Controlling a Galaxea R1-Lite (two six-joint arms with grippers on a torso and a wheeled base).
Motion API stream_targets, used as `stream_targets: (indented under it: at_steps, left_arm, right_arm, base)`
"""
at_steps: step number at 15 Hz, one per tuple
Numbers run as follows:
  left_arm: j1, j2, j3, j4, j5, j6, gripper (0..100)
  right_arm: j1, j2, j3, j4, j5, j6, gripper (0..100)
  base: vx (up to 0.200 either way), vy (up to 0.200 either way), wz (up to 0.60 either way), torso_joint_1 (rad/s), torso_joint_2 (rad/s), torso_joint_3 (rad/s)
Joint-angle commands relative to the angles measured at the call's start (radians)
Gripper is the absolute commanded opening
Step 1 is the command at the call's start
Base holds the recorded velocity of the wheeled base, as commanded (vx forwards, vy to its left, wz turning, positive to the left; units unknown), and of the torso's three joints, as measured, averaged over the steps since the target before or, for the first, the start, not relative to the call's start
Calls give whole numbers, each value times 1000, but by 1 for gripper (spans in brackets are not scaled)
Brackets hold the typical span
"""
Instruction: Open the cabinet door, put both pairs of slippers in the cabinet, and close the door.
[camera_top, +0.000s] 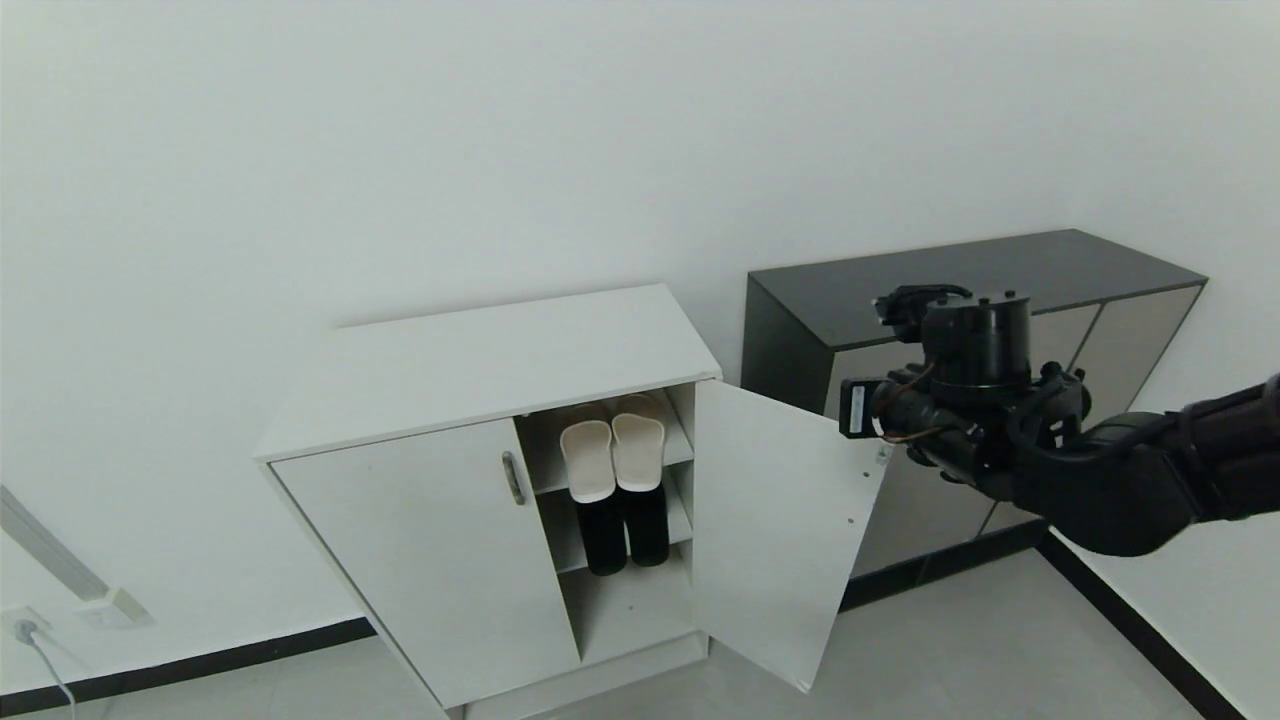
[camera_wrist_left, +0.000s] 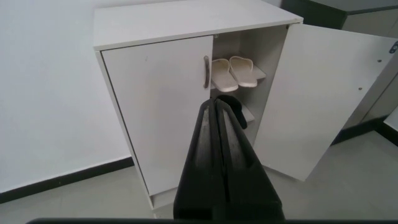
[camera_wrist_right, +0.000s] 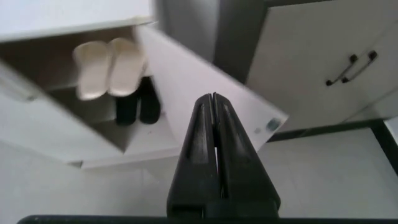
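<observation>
The white cabinet (camera_top: 480, 370) stands against the wall with its left door closed and its right door (camera_top: 780, 520) swung open. Inside, a white pair of slippers (camera_top: 613, 455) lies on the upper shelf and a black pair (camera_top: 625, 530) on the shelf below. My right arm's wrist (camera_top: 960, 400) hovers just beyond the open door's outer edge. In the right wrist view the right gripper (camera_wrist_right: 213, 98) is shut and empty, pointing at the door (camera_wrist_right: 205, 81) and slippers (camera_wrist_right: 109, 65). The left gripper (camera_wrist_left: 216, 102) is shut and empty, facing the cabinet front near the handle (camera_wrist_left: 206, 71).
A dark cabinet (camera_top: 960, 270) with grey doors stands right of the white one, close behind the open door. A wall socket with a cable (camera_top: 25, 630) sits low at the far left. Bare floor (camera_top: 950, 650) lies before both cabinets.
</observation>
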Motion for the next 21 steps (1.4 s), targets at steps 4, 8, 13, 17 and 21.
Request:
stream_targets:
  at_steps: [4, 8, 13, 17, 21]
  left_arm:
    - [0, 1, 0, 0, 0, -1, 0]
    - [0, 1, 0, 0, 0, -1, 0]
    - [0, 1, 0, 0, -1, -1, 0]
    - [0, 1, 0, 0, -1, -1, 0]
    - [0, 1, 0, 0, -1, -1, 0]
  right_arm:
    - [-117, 195, -183, 31, 42, 11, 0]
    - [-144, 243, -240, 72, 77, 36, 0]
    - [-174, 315, -286, 74, 82, 59, 0]
    - [-197, 361, -312, 74, 88, 60, 0]
    - [-200, 372, -318, 74, 88, 65, 0]
  base:
    - [0, 0, 0, 0, 0, 0]
    - [0, 0, 0, 0, 0, 0]
    - [0, 0, 0, 0, 0, 0]
    - [0, 0, 0, 0, 0, 0]
    - [0, 0, 0, 0, 0, 0]
